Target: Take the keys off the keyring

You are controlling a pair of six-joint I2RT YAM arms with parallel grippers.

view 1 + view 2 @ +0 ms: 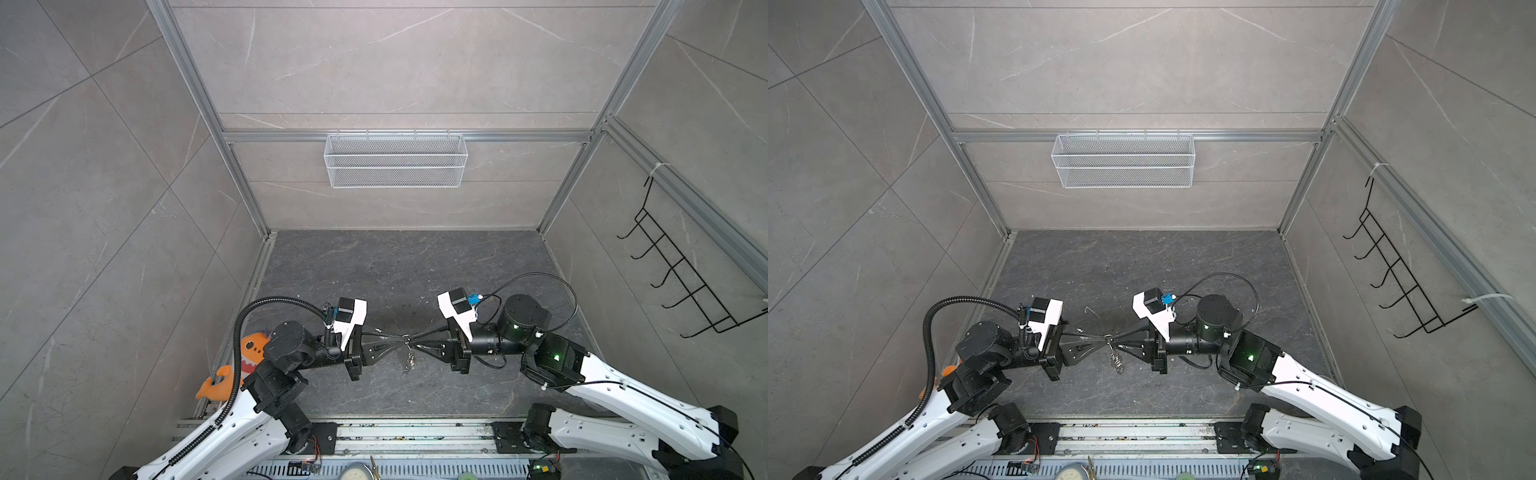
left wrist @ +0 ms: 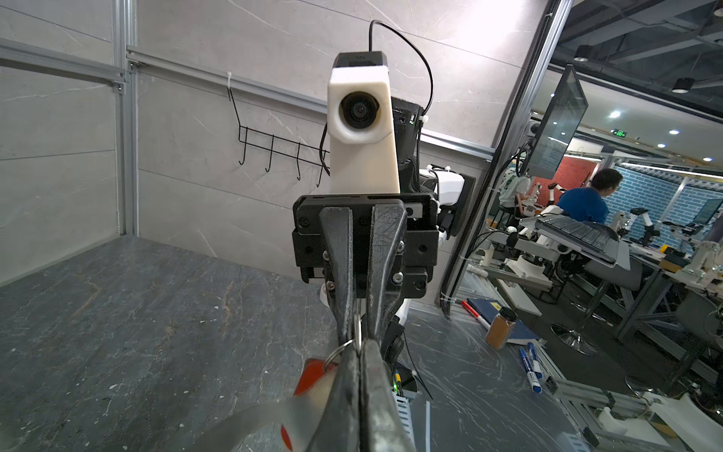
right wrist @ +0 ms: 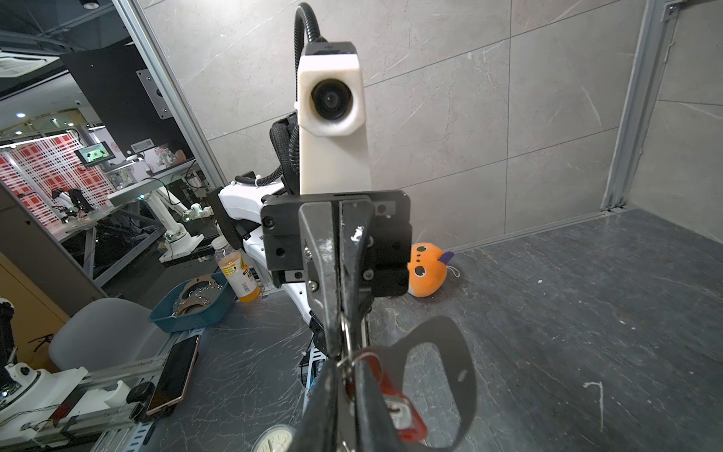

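Note:
My two grippers meet tip to tip above the middle of the dark floor in both top views. The left gripper [image 1: 401, 340] [image 2: 359, 346] is shut on a small silver ring [image 2: 339, 352] of the keyring. The right gripper [image 1: 416, 341] [image 3: 348, 368] is closed on thin metal at the red-tagged key [image 3: 405, 416], with the tag lying beside its finger. The keyring's grey plate [image 3: 459, 352] with its oval hole hangs next to the right fingers. Its silver chain [image 1: 409, 363] [image 1: 1117, 362] dangles below the meeting point. The red tag [image 2: 313, 375] also shows in the left wrist view.
A white mesh basket [image 1: 395, 160] hangs on the back wall. A black hook rack [image 1: 685, 282] is on the right wall. An orange plush toy [image 1: 249, 353] [image 3: 426, 274] lies by the left arm's base. A metal rail [image 1: 415, 432] runs along the front edge.

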